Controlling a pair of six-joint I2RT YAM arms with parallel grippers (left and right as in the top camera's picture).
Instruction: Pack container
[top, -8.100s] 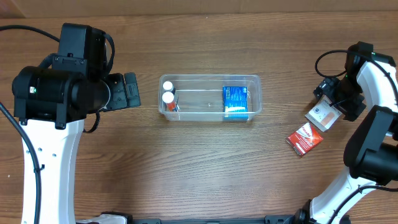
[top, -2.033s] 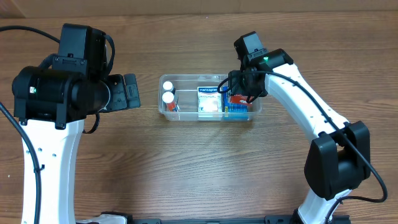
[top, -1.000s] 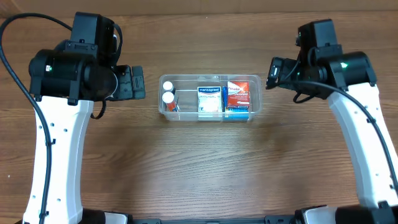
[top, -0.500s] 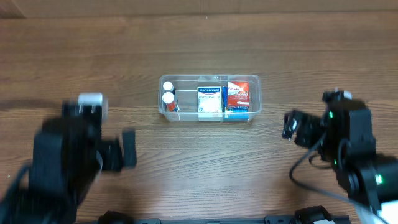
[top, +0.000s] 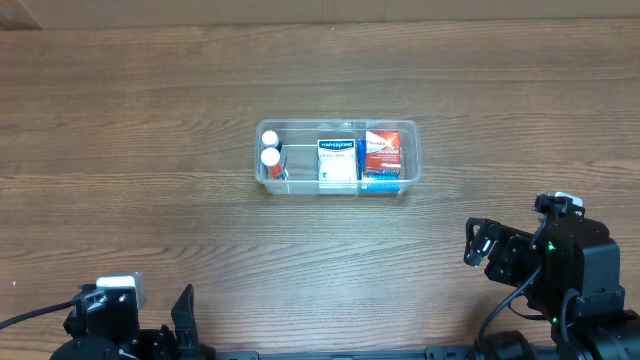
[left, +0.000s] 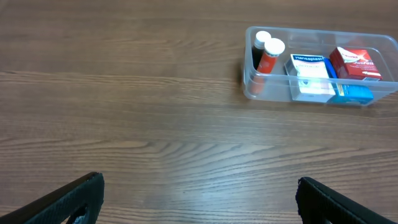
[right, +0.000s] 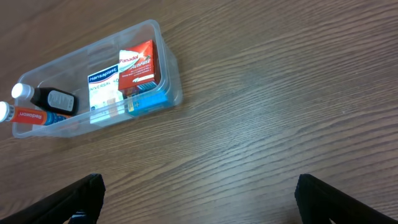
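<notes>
The clear plastic container sits in the middle of the wooden table. It holds two small white-capped bottles at its left end, a white and blue box in the middle, and a red box over a blue box at its right end. It also shows in the left wrist view and the right wrist view. My left gripper is open and empty, raised at the front left. My right gripper is open and empty at the front right.
Bare wooden tabletop surrounds the container on all sides. Both arms sit folded back at the table's front edge, far from the container.
The right gripper carried a white box and then a red box into the container and let go. Both arms have since drawn back to the front edge.
</notes>
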